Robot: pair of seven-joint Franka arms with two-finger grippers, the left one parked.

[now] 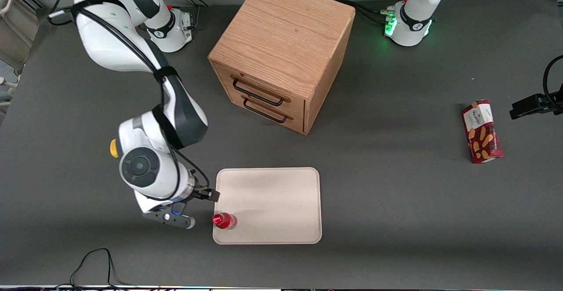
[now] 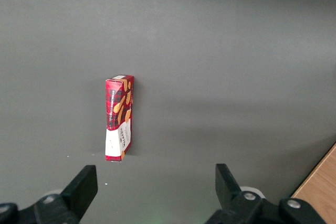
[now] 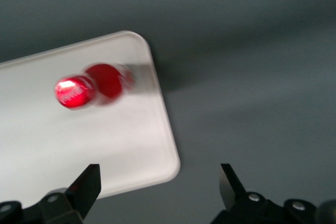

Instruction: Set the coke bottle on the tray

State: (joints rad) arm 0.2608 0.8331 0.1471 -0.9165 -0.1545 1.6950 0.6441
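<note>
Small slim red coke bottle (image 1: 224,221) stood upright on the flat cream-beige tray (image 1: 272,203), at the corner nearest the working arm. Pincer (image 3: 157,187) hovered just beside it, spread wide, holding nothing, above the grey tabletop (image 1: 396,220).

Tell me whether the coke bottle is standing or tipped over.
Standing. The coke bottle sits upright on the tray near its corner, cap up in the wrist view; the pincer is open, apart from it.
</note>
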